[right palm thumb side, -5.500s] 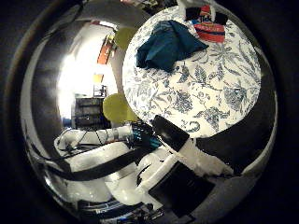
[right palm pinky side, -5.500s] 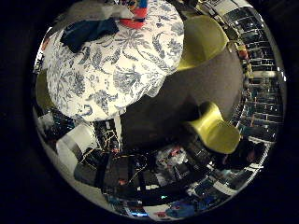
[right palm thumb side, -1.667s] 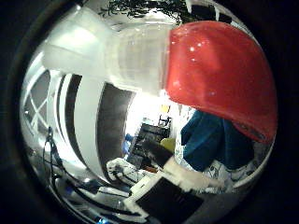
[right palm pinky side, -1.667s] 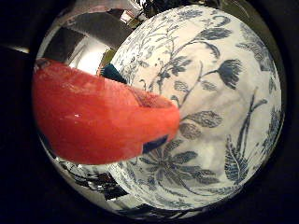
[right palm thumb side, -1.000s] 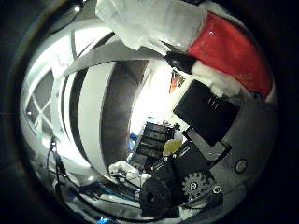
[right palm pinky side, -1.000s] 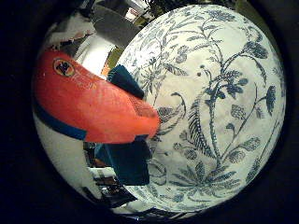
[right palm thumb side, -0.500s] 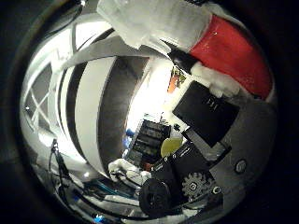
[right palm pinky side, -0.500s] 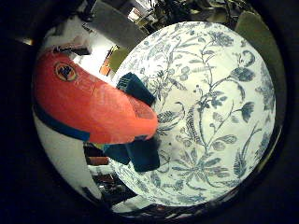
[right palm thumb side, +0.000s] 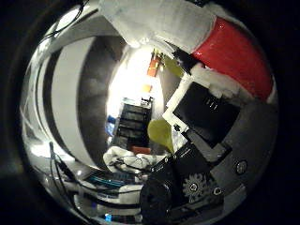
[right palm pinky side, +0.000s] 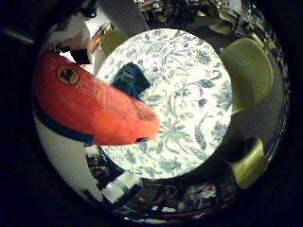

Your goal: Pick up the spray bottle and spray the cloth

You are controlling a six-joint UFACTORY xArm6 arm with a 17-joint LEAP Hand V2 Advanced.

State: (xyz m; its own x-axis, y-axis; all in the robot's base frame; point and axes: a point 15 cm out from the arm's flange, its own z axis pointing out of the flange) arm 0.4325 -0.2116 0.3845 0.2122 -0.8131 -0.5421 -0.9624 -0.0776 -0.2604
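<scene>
The red spray bottle [right palm pinky side: 85,99] with a blue band fills much of the right little finger side palm view, close to the palm. Its white spray head [right palm thumb side: 155,23] and red body show in the right thumb side palm view, with my hand [right palm thumb side: 202,150] below them. The black fingers [right palm thumb side: 214,108] are curled against the bottle. The teal cloth [right palm pinky side: 133,78] lies on the round table with the floral tablecloth [right palm pinky side: 189,104] well below, partly hidden behind the bottle.
Yellow-green chairs [right palm pinky side: 248,71] [right palm pinky side: 248,161] stand around the table, one more at its far side [right palm pinky side: 112,40]. Shelves and room clutter [right palm thumb side: 131,122] and another yellow chair [right palm thumb side: 161,134] lie beyond.
The hand has risen with the bottle still in it: the table now looks smaller and farther below, and chairs have come into view.
</scene>
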